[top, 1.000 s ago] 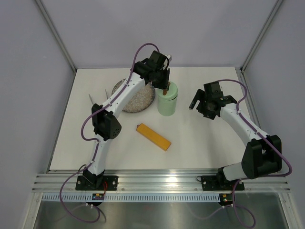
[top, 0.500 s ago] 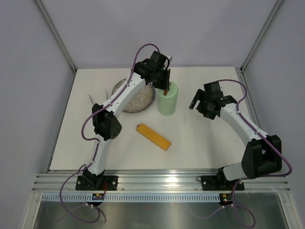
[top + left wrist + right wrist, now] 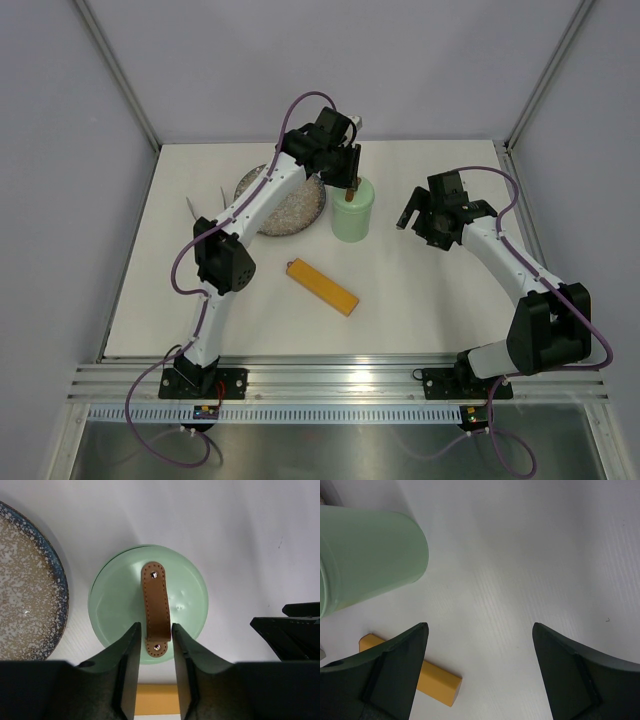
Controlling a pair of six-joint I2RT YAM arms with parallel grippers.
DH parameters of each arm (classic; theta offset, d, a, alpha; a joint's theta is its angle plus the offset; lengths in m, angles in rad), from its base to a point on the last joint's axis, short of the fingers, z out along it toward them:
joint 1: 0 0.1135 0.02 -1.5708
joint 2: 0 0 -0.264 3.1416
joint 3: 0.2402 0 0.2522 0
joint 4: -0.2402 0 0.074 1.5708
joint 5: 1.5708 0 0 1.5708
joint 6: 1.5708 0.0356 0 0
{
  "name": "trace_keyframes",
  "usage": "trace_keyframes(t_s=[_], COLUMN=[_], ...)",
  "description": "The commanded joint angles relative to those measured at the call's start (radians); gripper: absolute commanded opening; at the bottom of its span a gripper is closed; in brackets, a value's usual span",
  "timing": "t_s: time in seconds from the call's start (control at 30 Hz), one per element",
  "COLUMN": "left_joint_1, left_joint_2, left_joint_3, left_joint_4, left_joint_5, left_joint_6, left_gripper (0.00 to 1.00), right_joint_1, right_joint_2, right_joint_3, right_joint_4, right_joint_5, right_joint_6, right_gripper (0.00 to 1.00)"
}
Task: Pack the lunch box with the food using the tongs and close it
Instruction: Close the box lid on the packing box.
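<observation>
closing step, seemingly near done: lid (image 3: 115,600) sat on the box (image 3: 352,218), plate (image 3: 30,595) just left of it. left gripper (image 3: 156,627) straddled the handle (image 3: 155,600) atop the box (pinching or not, i couldn't tell). right gripper (image 3: 479,626) gaped empty right of the box. next: release, lift clear.
</observation>
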Motion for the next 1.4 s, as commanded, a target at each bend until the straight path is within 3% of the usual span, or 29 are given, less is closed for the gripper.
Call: trace_keyframes(t_s=[0.0,0.43,0.8,1.0,1.37], left_joint_1=[-0.009,-0.009,-0.007,0.017,0.255], left_joint_2=[0.002,-0.027,-0.150,-0.272,-0.582], left_joint_3=[0.019,0.014,0.011,-0.043,-0.533], left_joint_4=[0.049,0.056,0.069,0.061,0.164], left_joint_5=[0.023,0.020,0.000,-0.039,-0.022], left_joint_6=[0.004,0.001,0.004,0.005,-0.070], left_gripper=[0.38,0.42,0.56,0.64,0.65], right_joint_1=[-0.002,-0.003,0.032,0.131,0.268], right_joint_2=[-0.012,-0.029,-0.016,0.112,0.496], right_joint_3=[0.012,0.012,0.158,0.467,1.026], right_joint_4=[0.005,0.006,-0.018,-0.129,-0.440], right_joint_5=[0.016,0.013,0.017,0.088,0.232], right_joint_6=[-0.006,-0.015,-0.079,-0.162,-0.147], right_gripper=[0.92,0.92,0.89,0.90,0.90])
